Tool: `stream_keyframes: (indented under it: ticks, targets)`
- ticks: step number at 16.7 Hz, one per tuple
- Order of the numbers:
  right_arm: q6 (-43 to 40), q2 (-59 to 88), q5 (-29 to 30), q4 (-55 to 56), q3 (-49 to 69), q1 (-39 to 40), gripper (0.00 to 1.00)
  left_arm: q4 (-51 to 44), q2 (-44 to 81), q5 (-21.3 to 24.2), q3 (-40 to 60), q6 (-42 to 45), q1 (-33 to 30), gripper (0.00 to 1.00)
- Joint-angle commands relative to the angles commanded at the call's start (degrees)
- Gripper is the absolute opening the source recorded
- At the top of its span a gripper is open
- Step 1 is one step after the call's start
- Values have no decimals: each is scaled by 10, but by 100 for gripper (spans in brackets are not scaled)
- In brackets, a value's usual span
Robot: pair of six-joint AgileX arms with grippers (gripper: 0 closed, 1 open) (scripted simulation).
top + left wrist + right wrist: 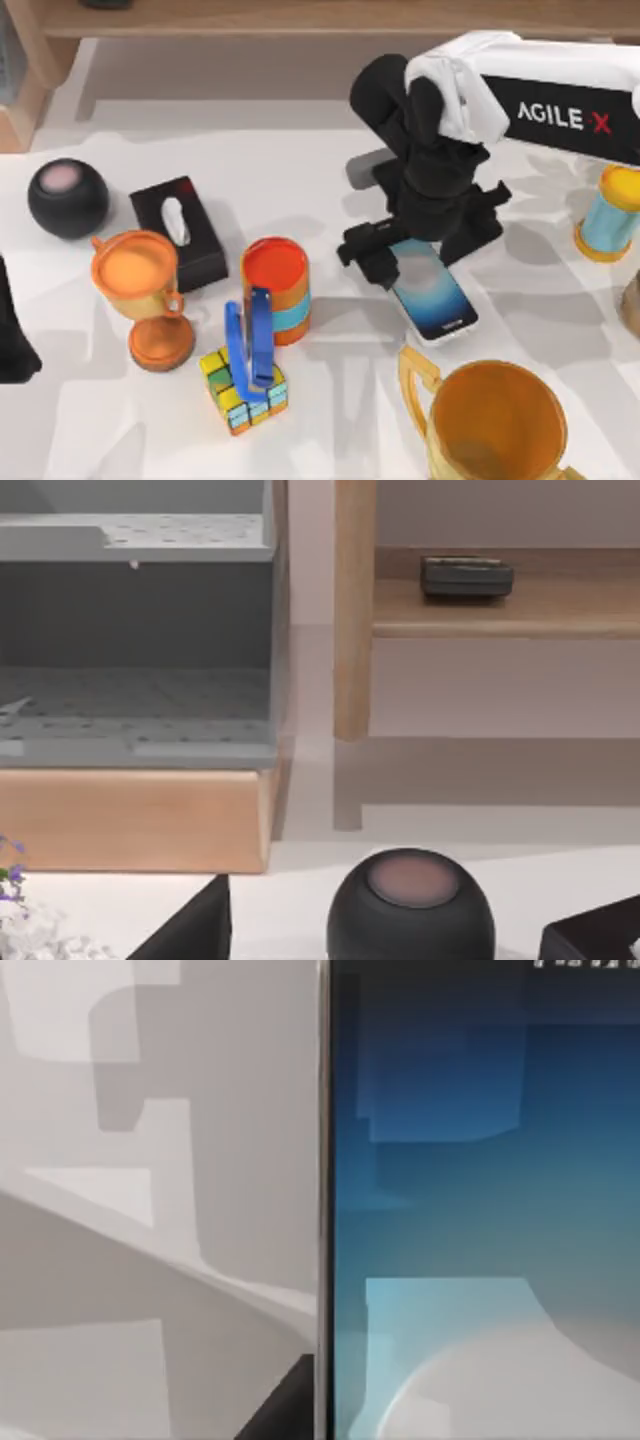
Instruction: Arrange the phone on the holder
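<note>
White table, phone flat beneath right hand, finger state unclear.

The right arm reaches in from the top view's right, its right gripper lowered near the bench.

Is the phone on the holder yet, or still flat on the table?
Flat on the table, screen up: the phone lies apart from the blue holder.
</note>
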Motion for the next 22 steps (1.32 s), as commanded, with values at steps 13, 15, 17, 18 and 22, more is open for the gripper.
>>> stream_keyframes:
  ticks: [13,15,17,18,22]
  targets:
    - [-7,-249,-68,167,-49,-140,0,0,0,0,0,0,0,100]
    - [-13,-316,-92,218,-79,-186,0,0,0,0,0,0,0,100]
    - [-22,-383,-117,271,-115,-236,0,0,0,0,0,0,0,100]
    - [-27,-415,-129,297,-136,-263,0,0,0,0,0,0,0,100]
    - [-56,-530,-171,396,-234,-382,0,0,0,0,0,0,0,100]
